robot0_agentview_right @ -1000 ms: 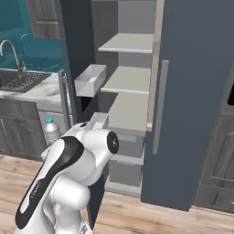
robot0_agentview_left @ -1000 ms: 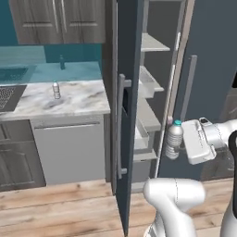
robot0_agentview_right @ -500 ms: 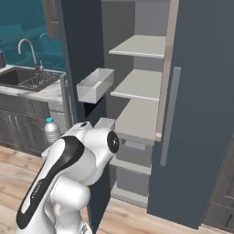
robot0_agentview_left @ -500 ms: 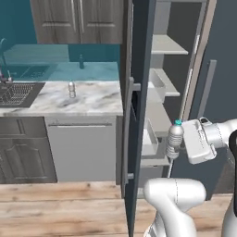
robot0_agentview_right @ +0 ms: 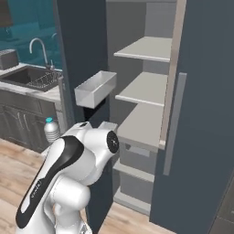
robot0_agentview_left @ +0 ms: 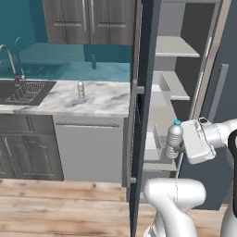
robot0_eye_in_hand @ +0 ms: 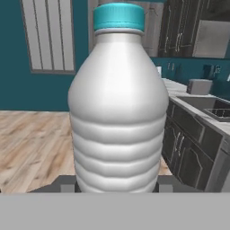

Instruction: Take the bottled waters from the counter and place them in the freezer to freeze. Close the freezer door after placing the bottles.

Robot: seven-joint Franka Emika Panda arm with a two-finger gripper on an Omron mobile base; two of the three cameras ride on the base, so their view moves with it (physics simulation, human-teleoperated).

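My gripper [robot0_agentview_left: 176,149] is shut on a bottled water [robot0_agentview_left: 174,137], a white ribbed bottle with a light blue cap, held upright in front of the open freezer [robot0_agentview_left: 172,85]. In the hand view this bottle [robot0_eye_in_hand: 118,103] stands between the dark fingertips [robot0_eye_in_hand: 66,183]. From the right base view the same bottle [robot0_agentview_right: 51,130] peeks out left of the arm. Another bottled water [robot0_agentview_left: 81,89] stands on the marble counter [robot0_agentview_left: 105,99]. The freezer door [robot0_agentview_left: 140,115] stands open, edge-on, left of the held bottle. Its inner side carries a white bin [robot0_agentview_right: 96,88].
Pale grey shelves [robot0_agentview_right: 146,48] fill the freezer, with a drawer front [robot0_agentview_right: 137,153] below them. The adjoining dark panel [robot0_agentview_right: 203,114] with a bar handle [robot0_agentview_right: 175,122] stands to the right. A sink [robot0_agentview_left: 24,91] with faucet [robot0_agentview_left: 8,59] lies left of the counter.
The whole picture has shifted as the base moved; the freezer's inside now looks nearer. The gripper keeps the bottle in the same spot relative to the base.
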